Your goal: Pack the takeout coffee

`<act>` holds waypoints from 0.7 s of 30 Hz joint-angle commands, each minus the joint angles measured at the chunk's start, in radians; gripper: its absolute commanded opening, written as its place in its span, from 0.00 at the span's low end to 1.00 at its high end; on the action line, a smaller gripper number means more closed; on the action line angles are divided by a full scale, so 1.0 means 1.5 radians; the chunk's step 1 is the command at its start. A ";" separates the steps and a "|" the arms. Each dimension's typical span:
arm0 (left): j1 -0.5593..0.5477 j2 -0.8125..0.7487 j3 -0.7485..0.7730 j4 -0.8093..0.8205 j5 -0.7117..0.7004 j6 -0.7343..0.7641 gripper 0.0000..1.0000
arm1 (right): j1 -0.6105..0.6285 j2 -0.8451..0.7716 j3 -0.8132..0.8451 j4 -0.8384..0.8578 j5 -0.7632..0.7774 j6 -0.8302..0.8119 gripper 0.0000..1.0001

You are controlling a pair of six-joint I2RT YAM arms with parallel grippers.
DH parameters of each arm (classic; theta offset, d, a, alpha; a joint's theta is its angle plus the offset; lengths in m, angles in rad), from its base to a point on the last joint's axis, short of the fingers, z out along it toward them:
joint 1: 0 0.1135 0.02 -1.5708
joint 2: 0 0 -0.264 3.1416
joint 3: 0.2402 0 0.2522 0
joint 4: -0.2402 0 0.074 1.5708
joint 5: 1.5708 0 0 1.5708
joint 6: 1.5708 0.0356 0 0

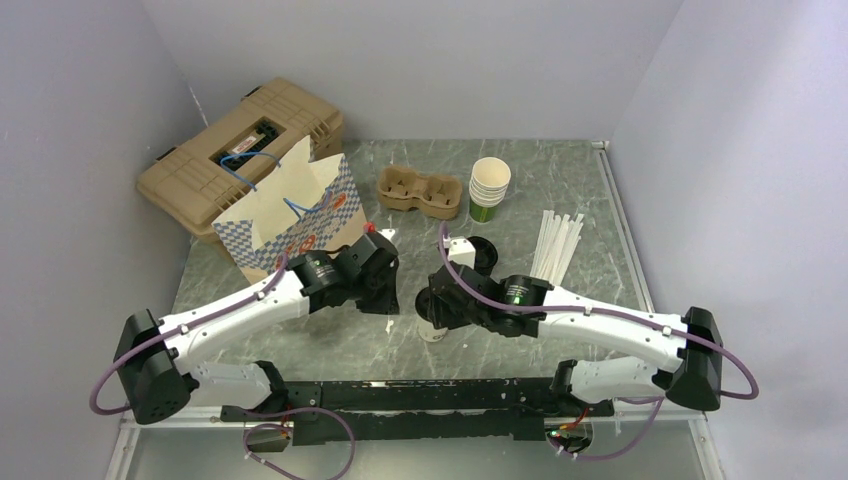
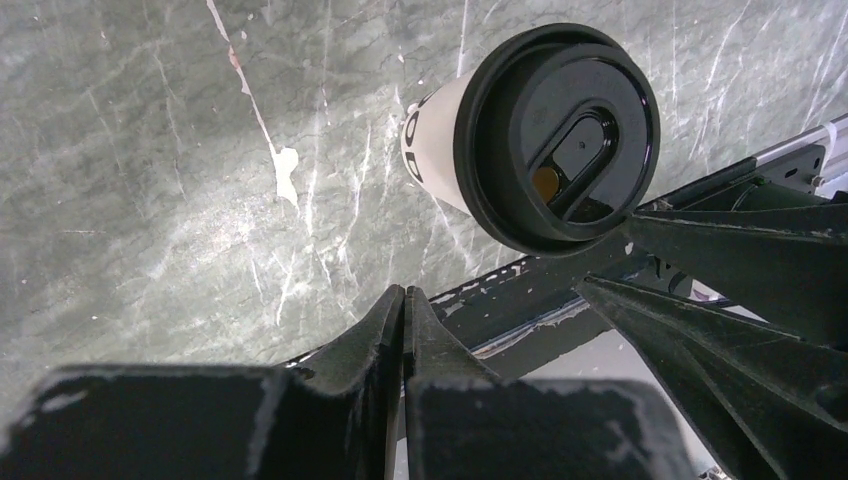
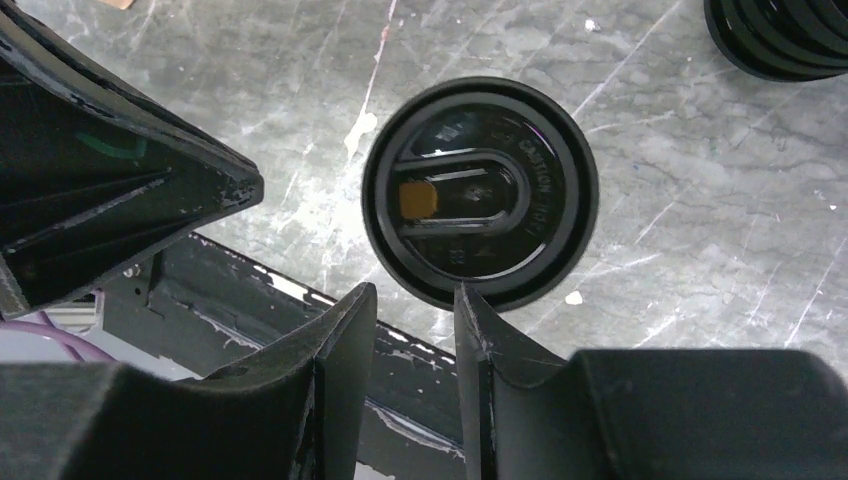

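Note:
The takeout coffee (image 2: 555,140), a pale paper cup under a round black lid (image 3: 480,195), stands upright on the marble table, mostly hidden under the right arm in the top view (image 1: 432,332). My right gripper (image 3: 413,300) hovers above it. Its jaws stand apart with nothing between them, and the lid's near rim lies just past the fingertips (image 3: 470,310). My left gripper (image 2: 403,300) is shut and empty, to the left of the cup and clear of it. In the top view both grippers, left (image 1: 388,300) and right (image 1: 432,300), hang close together over mid-table.
A patterned paper bag (image 1: 295,210) stands open at the back left, in front of a tan toolbox (image 1: 240,140). A cardboard cup carrier (image 1: 420,190), a stack of lidless cups (image 1: 489,187), a stack of black lids (image 3: 780,30) and white straws (image 1: 558,245) lie behind.

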 commanded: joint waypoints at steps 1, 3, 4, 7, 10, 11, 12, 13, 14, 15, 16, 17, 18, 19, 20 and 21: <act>-0.003 0.007 0.021 0.019 0.002 0.014 0.09 | -0.004 -0.027 -0.012 0.006 0.032 0.020 0.39; -0.003 0.009 0.022 0.022 0.002 0.015 0.09 | -0.005 -0.031 -0.013 -0.005 0.043 0.022 0.39; -0.003 0.009 0.021 0.023 0.002 0.016 0.09 | -0.005 -0.034 -0.013 -0.010 0.046 0.023 0.39; -0.003 0.010 0.019 0.023 0.002 0.018 0.09 | -0.005 -0.049 -0.014 -0.015 0.051 0.027 0.39; -0.004 0.012 0.018 0.027 -0.003 0.021 0.10 | -0.005 -0.065 -0.018 -0.018 0.050 0.031 0.39; -0.003 0.013 0.018 0.033 -0.003 0.023 0.11 | -0.005 -0.070 -0.021 -0.021 0.050 0.034 0.39; -0.003 0.018 0.020 0.040 -0.003 0.027 0.12 | -0.005 -0.075 -0.026 -0.024 0.051 0.038 0.39; -0.003 0.026 0.023 0.047 -0.004 0.031 0.13 | -0.005 -0.080 -0.030 -0.028 0.052 0.042 0.39; -0.003 0.032 0.029 0.049 -0.005 0.034 0.15 | -0.005 -0.084 -0.035 -0.031 0.053 0.045 0.39; -0.003 0.040 0.035 0.048 -0.008 0.037 0.17 | -0.005 -0.089 -0.040 -0.033 0.053 0.049 0.39; -0.003 0.047 0.040 0.049 -0.011 0.043 0.19 | -0.006 -0.095 -0.044 -0.036 0.052 0.053 0.39; -0.002 0.056 0.044 0.051 -0.015 0.048 0.22 | -0.005 -0.101 -0.050 -0.041 0.052 0.057 0.39; -0.002 0.063 0.049 0.053 -0.019 0.053 0.25 | -0.005 -0.107 -0.056 -0.047 0.053 0.063 0.39; -0.003 0.071 0.053 0.055 -0.021 0.059 0.26 | -0.005 -0.114 -0.064 -0.052 0.054 0.068 0.39; -0.002 0.078 0.060 0.055 -0.023 0.066 0.28 | -0.005 -0.123 -0.074 -0.055 0.053 0.074 0.39; -0.002 0.084 0.067 0.054 -0.029 0.070 0.29 | -0.005 -0.133 -0.088 -0.057 0.051 0.080 0.38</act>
